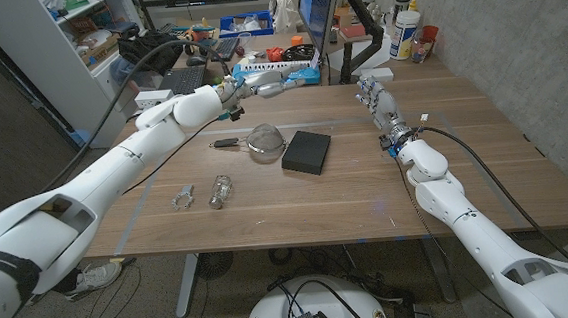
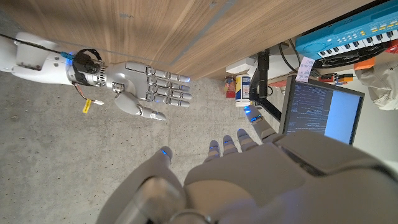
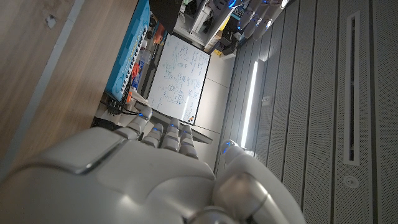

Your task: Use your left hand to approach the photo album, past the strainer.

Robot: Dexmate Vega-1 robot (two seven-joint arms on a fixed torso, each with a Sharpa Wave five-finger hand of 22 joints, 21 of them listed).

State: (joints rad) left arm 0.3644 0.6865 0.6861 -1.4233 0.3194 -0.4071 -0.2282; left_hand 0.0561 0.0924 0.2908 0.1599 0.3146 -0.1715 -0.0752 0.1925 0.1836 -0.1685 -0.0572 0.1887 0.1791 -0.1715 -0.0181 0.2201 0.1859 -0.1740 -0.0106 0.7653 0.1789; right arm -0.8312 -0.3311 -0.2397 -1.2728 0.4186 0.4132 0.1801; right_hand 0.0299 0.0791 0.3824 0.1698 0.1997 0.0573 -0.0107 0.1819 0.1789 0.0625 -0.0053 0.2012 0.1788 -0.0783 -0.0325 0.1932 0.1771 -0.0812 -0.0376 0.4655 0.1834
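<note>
black photo album (image 1: 307,151) lying flat, long axis angled slightly toward far right, strainer (image 1: 262,138) handle pointing left, left hand (image 1: 267,88) open above far surface (image 1: 464,156) edge, fingers blurry, right hand (image 1: 379,105) open too

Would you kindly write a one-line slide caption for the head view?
Left hand hovers open beyond the strainer and black photo album; right hand waits.

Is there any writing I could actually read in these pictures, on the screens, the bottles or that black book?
None can be read.
Monitor: lines of text, too small to read.
Whiteboard: handwriting, too blurred.
Bottles on the back desk: labels too small.
Photo album: plain black cover, no writing visible.
Toy keyboard: no legible marks.
</note>
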